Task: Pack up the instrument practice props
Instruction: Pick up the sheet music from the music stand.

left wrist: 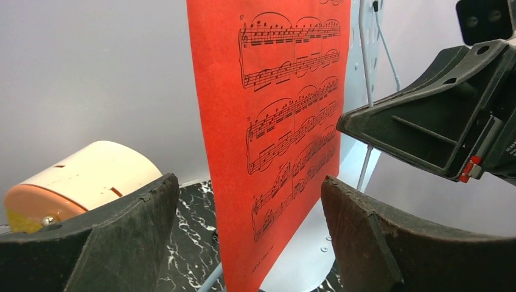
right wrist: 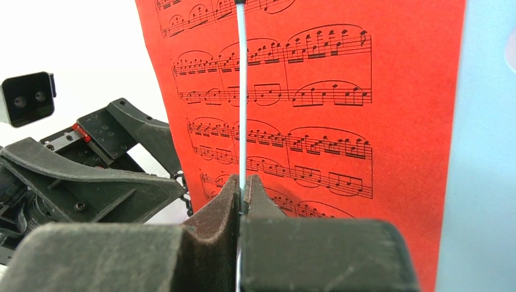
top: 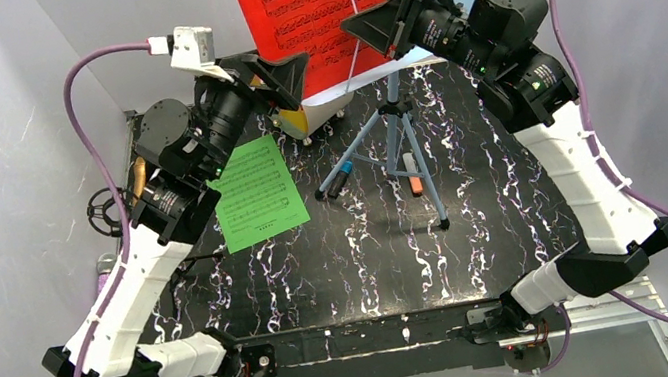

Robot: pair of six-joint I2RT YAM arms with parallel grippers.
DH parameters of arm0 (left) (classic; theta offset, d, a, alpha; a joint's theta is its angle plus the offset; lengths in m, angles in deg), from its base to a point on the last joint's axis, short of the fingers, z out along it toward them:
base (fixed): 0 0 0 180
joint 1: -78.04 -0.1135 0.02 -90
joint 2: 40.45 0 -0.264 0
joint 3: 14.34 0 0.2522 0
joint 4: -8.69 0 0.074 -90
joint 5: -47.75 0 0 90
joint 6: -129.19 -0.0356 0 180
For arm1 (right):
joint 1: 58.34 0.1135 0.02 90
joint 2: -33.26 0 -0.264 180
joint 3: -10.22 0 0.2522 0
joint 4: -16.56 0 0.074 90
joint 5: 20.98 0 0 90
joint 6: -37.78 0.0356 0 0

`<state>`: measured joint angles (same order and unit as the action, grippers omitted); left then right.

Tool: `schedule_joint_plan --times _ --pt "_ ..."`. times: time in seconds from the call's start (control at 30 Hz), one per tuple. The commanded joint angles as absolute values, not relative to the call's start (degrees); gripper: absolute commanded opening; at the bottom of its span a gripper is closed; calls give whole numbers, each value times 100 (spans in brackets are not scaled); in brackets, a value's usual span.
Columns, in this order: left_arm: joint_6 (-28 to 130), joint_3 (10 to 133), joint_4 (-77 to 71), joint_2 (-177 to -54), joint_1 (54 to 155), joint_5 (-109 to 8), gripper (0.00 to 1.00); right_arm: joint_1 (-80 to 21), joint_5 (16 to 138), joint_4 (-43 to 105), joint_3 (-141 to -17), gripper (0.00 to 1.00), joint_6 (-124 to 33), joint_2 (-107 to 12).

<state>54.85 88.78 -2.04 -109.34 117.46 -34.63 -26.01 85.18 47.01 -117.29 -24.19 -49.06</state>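
Note:
A red music sheet stands upright on the pale-blue sheet-music tripod at the back of the table. My right gripper is shut on the stand's thin pale wire, which runs up in front of the red sheet. My left gripper is open, its jaws on either side of the red sheet's lower left edge without touching it. A green music sheet lies flat on the table beside the left arm.
The round cream-and-orange cabinet sits just left of the stand, behind my left gripper. A gold object and a small black tripod lie at the table's left edge, partly hidden by the left arm. Grey walls close in on both sides.

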Motion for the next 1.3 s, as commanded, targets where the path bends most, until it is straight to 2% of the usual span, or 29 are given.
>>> schedule_joint_plan --times 0.0,0.13,0.3,0.43,0.47,0.87,1.27 --pt "5906 9117 -42 -10942 11457 -4197 84 -2675 8277 4350 -11737 2 -2491 -4698" --pt "6087 9301 -154 -11077 11299 -4224 80 -2673 8319 4357 -11738 1 -2481 -4691" --pt "6231 9282 26 -11023 11284 -4623 59 -2673 8306 4358 -11755 2 -2480 -4672" --pt "6439 9211 218 -10874 11284 -4950 28 -2674 8301 4366 -11756 2 -2484 -4672" --pt "6482 9188 271 -10822 11284 -4967 24 -2676 8306 4364 -11754 2 -2482 -4671" --pt "6819 9218 404 -10823 11284 -5372 24 -2672 8352 4364 -11784 2 -2438 -4757" --pt "7135 9403 398 -11156 11284 -5186 25 -2671 8378 4357 -11793 2 -2409 -4810"
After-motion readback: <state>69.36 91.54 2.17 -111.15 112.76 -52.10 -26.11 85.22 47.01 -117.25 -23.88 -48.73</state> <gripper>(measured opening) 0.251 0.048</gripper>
